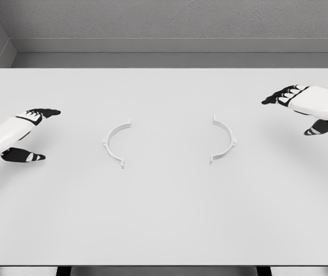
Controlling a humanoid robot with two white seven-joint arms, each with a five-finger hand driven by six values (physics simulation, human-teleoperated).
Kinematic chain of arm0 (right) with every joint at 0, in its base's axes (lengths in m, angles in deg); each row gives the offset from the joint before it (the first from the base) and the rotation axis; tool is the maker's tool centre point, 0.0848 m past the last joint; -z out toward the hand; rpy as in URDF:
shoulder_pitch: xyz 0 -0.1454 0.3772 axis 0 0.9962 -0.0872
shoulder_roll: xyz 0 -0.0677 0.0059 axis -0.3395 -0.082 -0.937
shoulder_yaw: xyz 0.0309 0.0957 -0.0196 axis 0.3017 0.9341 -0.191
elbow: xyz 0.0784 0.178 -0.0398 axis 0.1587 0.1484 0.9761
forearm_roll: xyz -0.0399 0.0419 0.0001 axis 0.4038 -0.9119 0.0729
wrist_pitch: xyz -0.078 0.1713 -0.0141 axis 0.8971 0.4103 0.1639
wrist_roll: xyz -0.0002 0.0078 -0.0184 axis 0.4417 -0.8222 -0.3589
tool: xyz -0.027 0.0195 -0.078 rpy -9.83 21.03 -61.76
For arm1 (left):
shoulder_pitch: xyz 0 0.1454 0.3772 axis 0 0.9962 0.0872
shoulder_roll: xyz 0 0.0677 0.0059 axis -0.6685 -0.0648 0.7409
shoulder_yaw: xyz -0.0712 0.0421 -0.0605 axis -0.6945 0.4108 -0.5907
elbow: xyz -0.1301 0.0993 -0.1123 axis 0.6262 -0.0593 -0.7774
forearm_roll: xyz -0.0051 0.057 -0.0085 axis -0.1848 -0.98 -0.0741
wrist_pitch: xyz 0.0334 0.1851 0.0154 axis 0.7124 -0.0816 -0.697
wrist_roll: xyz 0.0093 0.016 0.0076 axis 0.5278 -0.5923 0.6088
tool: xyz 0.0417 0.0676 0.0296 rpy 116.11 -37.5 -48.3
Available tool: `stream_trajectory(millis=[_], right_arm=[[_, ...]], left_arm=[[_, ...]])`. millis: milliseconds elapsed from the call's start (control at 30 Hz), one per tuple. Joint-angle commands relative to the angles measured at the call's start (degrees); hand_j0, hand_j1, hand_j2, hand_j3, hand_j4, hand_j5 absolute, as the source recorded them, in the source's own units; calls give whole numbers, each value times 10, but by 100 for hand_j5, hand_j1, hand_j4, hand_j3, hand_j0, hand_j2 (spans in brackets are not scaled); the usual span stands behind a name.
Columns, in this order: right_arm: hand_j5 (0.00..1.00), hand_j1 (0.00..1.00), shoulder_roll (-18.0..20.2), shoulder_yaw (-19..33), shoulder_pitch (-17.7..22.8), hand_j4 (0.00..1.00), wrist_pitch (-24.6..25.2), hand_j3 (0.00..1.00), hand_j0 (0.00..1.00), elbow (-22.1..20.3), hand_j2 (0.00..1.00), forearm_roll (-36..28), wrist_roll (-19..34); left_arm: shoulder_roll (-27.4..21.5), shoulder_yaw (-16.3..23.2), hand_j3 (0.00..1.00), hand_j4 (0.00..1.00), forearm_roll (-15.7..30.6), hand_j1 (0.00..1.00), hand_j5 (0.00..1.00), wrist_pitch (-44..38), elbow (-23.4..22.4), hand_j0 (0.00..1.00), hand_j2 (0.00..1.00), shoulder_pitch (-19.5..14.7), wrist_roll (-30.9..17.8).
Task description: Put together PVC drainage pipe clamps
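Two white half-ring clamp pieces lie flat on the white table (pixel 164 218), their open sides facing each other. The left clamp half (pixel 113 144) bulges left; the right clamp half (pixel 226 140) bulges right. A wide gap separates them. My left hand (pixel 31 133) hovers at the table's left edge, fingers spread, well left of the left half. My right hand (pixel 299 110) hovers at the right edge, fingers relaxed and holding nothing, to the right of and above the right half.
A grey wall (pixel 164 23) runs behind the table's far edge. The table's front edge (pixel 164 265) is at the bottom of the view.
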Motion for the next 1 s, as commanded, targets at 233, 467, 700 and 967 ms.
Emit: stream_trajectory(millis=[233, 467, 700, 967], right_arm=[[100, 100, -7, -4, -1, 100, -1, 100, 100, 0, 100, -3, 0], [100, 100, -43, -16, -3, 100, 2, 100, 100, 3, 100, 3, 0], [100, 100, -83, -21, -7, 100, 4, 100, 100, 34, 100, 5, 0], [100, 100, -130, -22, -8, 100, 5, 100, 100, 42, 100, 13, 0]], left_arm=[[43, -1, 100, 100, -26, 100, 100, -1, 2, 100, 100, -28, -4], [137, -1, 100, 100, -144, 100, 100, -1, 36, 100, 100, -57, -4], [197, -1, 100, 100, -216, 100, 100, -1, 68, 100, 100, -62, -3], [200, 8, 100, 100, -226, 100, 100, -15, 63, 100, 100, -62, -3]])
